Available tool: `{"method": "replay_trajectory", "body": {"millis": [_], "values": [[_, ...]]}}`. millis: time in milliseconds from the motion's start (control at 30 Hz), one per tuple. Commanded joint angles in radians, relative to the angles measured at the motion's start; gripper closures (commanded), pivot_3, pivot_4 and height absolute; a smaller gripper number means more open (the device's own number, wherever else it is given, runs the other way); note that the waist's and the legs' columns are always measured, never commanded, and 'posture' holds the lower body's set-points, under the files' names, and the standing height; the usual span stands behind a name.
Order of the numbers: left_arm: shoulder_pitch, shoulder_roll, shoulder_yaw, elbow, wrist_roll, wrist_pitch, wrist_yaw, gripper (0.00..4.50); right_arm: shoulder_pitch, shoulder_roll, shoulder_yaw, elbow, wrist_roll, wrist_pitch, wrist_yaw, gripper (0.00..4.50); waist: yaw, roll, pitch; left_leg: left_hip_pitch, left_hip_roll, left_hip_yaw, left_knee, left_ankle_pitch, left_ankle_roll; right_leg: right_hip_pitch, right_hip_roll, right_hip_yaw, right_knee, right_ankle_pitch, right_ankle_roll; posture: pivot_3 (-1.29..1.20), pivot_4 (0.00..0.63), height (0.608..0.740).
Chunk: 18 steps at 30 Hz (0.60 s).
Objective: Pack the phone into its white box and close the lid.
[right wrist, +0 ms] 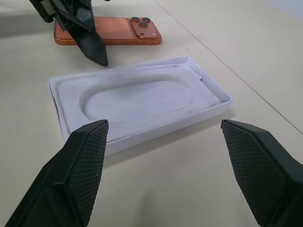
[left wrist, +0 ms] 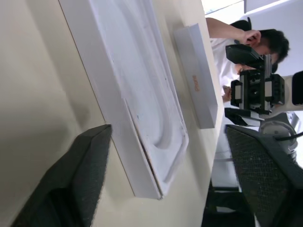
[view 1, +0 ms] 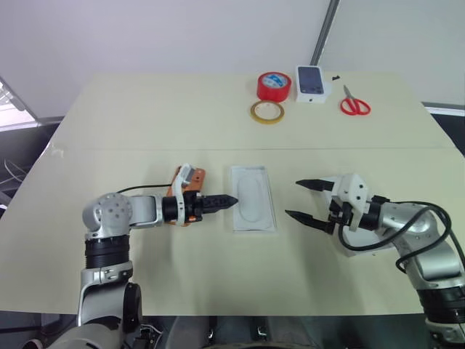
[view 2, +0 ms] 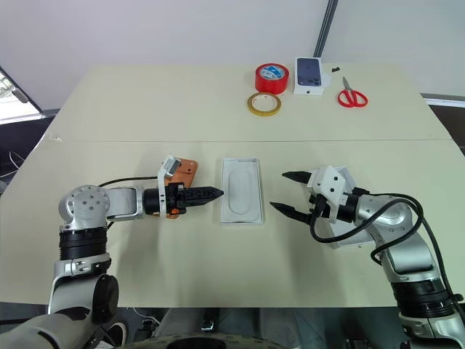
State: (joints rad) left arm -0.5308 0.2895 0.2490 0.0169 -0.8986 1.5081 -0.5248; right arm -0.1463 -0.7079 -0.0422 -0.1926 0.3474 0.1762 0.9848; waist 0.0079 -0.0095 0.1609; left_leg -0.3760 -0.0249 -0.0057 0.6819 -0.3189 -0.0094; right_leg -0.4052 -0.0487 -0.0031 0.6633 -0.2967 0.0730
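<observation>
Phone: flat on the bench, lens cluster up, just on the far side of the left gripper and apart from the white box. Not packed yet.

White box: centre of bench, between the two grippers. A white insert with an oval recess lies in it, so the floor is covered.

Lid: resting on the bench beside the box on the right-arm side, largely under the right gripper in the head views.

Jaws: left spread wide in its wrist view, gripping nothing, tips just short of the box's near edge. Right spread wide too, empty, aimed at the box.

Handling (judgement): phone is stiff, smooth, likely slippery and dense for its size, and it lies flat, so there is little to get under. Best taken across its long edges, mid-length. Box and lid are light card, apt to skid or dent. Pinch a wall gently.

Hard to make out: most of the phone sits behind the left wrist in the head views. Whether the insert is loose or fixed, I cannot tell.
</observation>
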Motion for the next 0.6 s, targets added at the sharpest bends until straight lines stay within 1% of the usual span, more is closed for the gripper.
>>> {"method": "replay_trajectory", "body": {"millis": [33, 67, 100, 133, 167, 267, 300, 367, 400, 433, 467, 500, 600], "values": [[0.002, 0.045, -0.023, -0.081, 0.0, -0.079, -0.049, 0.61, -0.044, 0.032, 0.009, -0.032, 0.013, 0.027, -0.035, 0.49, -0.003, 0.0, 0.0, 0.0, 0.0, 0.0, 0.0, 0.0, 0.0, 0.0, 0.0, 0.0, 0.0, 0.0, 0.0, 0.0, 0.15, 0.74], [0.006, 0.057, -0.032, -0.092, 0.006, -0.103, -0.058, 0.61, -0.053, 0.042, 0.016, -0.037, 0.014, 0.035, -0.042, 0.49, -0.003, 0.0, 0.0, 0.0, 0.0, 0.0, 0.0, 0.0, -0.001, 0.0, 0.0, 0.0, 0.0, 0.0, 0.0, 0.0, 0.15, 0.74], [0.019, 0.064, -0.038, -0.113, 0.024, -0.169, -0.075, 0.61, -0.065, 0.056, 0.025, -0.042, 0.012, 0.041, -0.052, 0.49, -0.004, 0.0, 0.0, 0.0, 0.0, 0.0, 0.0, 0.0, -0.001, 0.0, 0.0, 0.0, 0.0, 0.0, 0.0, 0.0, 0.15, 0.74], [0.033, 0.074, -0.05, -0.132, 0.045, -0.237, -0.093, 0.61, -0.075, 0.068, 0.032, -0.047, 0.013, 0.048, -0.062, 0.49, -0.004, 0.0, 0.0, 0.0, 0.0, 0.0, -0.001, 0.0, -0.001, 0.0, 0.0, 0.0, 0.0, 0.0, 0.0, 0.0, 0.15, 0.74], [0.054, 0.093, -0.072, -0.158, 0.094, -0.348, -0.13, 0.61, -0.088, 0.084, 0.045, -0.054, 0.016, 0.06, -0.07, 0.49, -0.004, 0.0, 0.0, 0.0, 0.0, 0.0, -0.001, 0.0, -0.001, 0.0, 0.0, 0.0, 0.0, 0.0, 0.0, 0.0, 0.15, 0.74], [0.134, 0.163, -0.128, -0.166, 0.267, -0.72, -0.263, 0.57, -0.125, 0.129, 0.102, -0.065, -0.017, 0.082, -0.104, 1.32, -0.008, 0.001, 0.0, 0.0, 0.0, 0.0, -0.002, 0.001, -0.001, -0.001, 0.0, 0.0, -0.001, 0.0, 0.0, 0.0, 0.15, 0.74], [0.157, 0.184, -0.137, -0.146, 0.298, -0.809, -0.319, 0.57, -0.134, 0.14, 0.124, -0.066, -0.034, 0.079, -0.11, 1.76, -0.01, 0.001, 0.0, 0.0, 0.0, 0.0, -0.002, 0.001, -0.001, -0.001, 0.0, 0.0, -0.001, 0.0, 0.0, 0.0, 0.15, 0.74], [0.192, 0.219, -0.151, -0.109, 0.35, -0.952, -0.397, 0.57, -0.149, 0.16, 0.16, -0.069, -0.055, 0.082, -0.122, 2.83, -0.009, 0.001, 0.0, 0.0, 0.0, 0.0, -0.003, 0.0, 0.0, -0.001, 0.0, 0.0, -0.001, 0.0, -0.001, 0.0, 0.15, 0.74], [0.208, 0.232, -0.145, -0.094, 0.355, -0.999, -0.433, 0.57, -0.158, 0.168, 0.182, -0.065, -0.067, 0.09, -0.126, 3.2, -0.009, 0.001, 0.0, 0.0, 0.0, 0.0, -0.003, -0.001, 0.002, -0.001, -0.001, 0.0, -0.001, 0.0, -0.001, 0.0, 0.15, 0.74], [0.233, 0.255, -0.15, -0.089, 0.369, -1.049, -0.477, 0.57, -0.171, 0.169, 0.216, -0.054, -0.1, 0.09, -0.127, 3.89, -0.009, 0.001, 0.0, 0.0, 0.0, 0.0, -0.003, -0.002, 0.003, -0.001, -0.001, 0.0, -0.002, 0.0, -0.001, 0.0, 0.15, 0.74], [0.254, 0.266, -0.151, -0.087, 0.381, -1.098, -0.507, 0.57, -0.181, 0.166, 0.246, -0.041, -0.135, 0.082, -0.127, 4.28, -0.011, 0.001, 0.0, 0.0, 0.0, 0.0, -0.003, -0.002, 0.004, -0.001, -0.001, 0.0, -0.002, 0.0, -0.001, 0.0, 0.15, 0.74], [0.272, 0.282, -0.156, -0.085, 0.388, -1.119, -0.529, 0.57, -0.189, 0.167, 0.271, -0.031, -0.165, 0.064, -0.124, 4.44, -0.012, 0.001, 0.0, -0.001, 0.0, 0.0, -0.003, -0.003, 0.005, -0.001, -0.001, 0.0, -0.002, 0.0, -0.001, 0.0, 0.15, 0.74], [0.308, 0.299, -0.159, -0.089, 0.394, -1.156, -0.557, 0.57, -0.215, 0.181, 0.306, -0.03, -0.173, 0.076, -0.11, 4.44, -0.015, 0.001, 0.001, -0.002, 0.0, 0.0, -0.003, -0.004, 0.007, -0.002, -0.002, 0.0, -0.003, 0.0, -0.001, 0.0, 0.15, 0.74]]}}
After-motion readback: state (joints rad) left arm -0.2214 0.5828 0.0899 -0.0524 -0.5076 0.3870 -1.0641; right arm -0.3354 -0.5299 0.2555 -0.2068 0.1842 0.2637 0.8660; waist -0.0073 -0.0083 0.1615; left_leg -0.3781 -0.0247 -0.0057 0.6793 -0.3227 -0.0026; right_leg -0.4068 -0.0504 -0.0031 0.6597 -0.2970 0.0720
